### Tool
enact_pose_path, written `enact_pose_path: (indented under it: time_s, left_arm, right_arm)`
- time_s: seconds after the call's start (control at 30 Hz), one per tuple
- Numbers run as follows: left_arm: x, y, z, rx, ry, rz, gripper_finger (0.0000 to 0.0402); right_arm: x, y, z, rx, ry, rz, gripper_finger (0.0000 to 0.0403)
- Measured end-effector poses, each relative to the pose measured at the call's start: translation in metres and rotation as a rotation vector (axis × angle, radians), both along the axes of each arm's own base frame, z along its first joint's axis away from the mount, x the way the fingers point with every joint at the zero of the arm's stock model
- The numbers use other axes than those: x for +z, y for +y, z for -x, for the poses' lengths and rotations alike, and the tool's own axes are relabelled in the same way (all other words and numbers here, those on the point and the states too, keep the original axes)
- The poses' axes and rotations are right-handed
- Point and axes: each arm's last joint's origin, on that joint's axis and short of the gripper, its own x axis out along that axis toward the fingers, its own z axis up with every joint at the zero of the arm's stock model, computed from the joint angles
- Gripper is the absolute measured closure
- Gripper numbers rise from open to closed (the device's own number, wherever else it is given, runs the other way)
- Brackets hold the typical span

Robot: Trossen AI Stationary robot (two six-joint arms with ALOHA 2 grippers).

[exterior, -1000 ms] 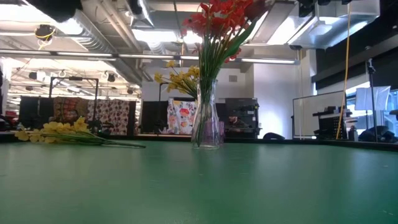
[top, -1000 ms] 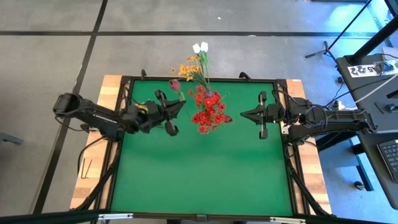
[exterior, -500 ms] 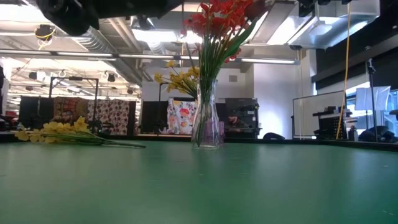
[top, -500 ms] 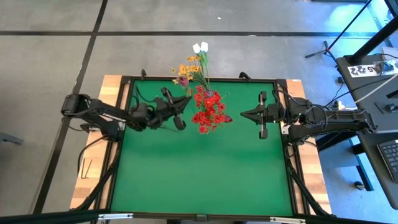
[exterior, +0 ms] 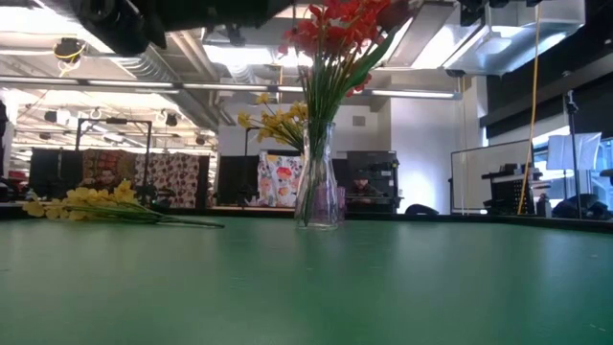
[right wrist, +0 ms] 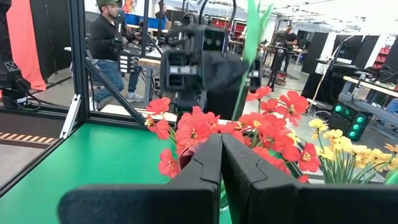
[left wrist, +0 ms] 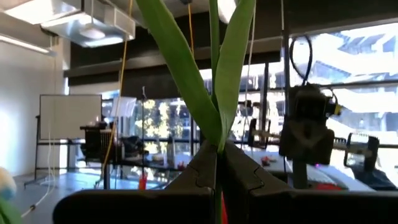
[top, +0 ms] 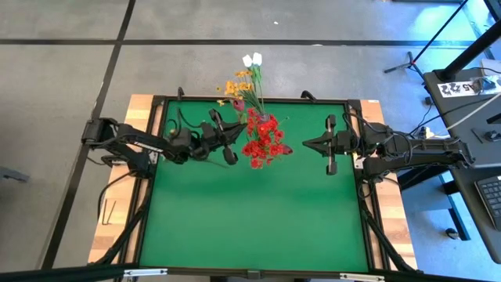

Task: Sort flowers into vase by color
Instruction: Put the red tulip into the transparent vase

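A clear glass vase (exterior: 318, 187) stands near the table's far edge. It holds red flowers (top: 262, 141); yellow-orange flowers (top: 239, 86) and white tulip buds (top: 252, 59) stand in a purple vase behind it. My left gripper (top: 232, 131) is just left of the vase and above the table, shut on a green-stemmed flower with a dark pink bud (top: 237, 104). Two long leaves (left wrist: 186, 74) rise from the fingers in the left wrist view. To the right of the vase my right gripper (top: 306, 143) hangs shut and holds nothing, pointing at the red flowers (right wrist: 261, 127). My left gripper pinches the flower's thin green stem (left wrist: 217, 155) between its two fingers, just below where the two leaves fork. The fingers come from the table's left, slanting a little upward. The flower is lifted clear of the table, and its bud end reaches up past the fingers beside the vase.
The green mat (top: 250, 219) stretches bare toward the near edge. A black frame (top: 156, 110) borders the table. Low at the left of the low view lies a bunch of yellow flowers (exterior: 86, 203). People and workbenches show in the room beyond.
My left gripper, staying shut on the stem, has gone toward the table's right edge and has come close to the vase. The dark pink bud has travelled with it toward the red flowers. The right arm has kept still.
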Motion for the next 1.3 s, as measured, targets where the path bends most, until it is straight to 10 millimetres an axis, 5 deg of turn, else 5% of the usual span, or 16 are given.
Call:
enact_pose_path:
  time_s: [0.27, 1.3]
  left_arm:
    - [-0.025, 0.001, -0.015, 0.002, 0.047, 0.009, 0.0401]
    - [-0.036, -0.009, -0.020, -0.046, 0.200, -0.110, 0.0401]
  right_arm:
    - [0.000, -0.001, 0.000, -0.019, 0.000, 0.000, 0.0393]
    - [0.000, -0.001, 0.000, -0.019, 0.001, -0.002, 0.0393]
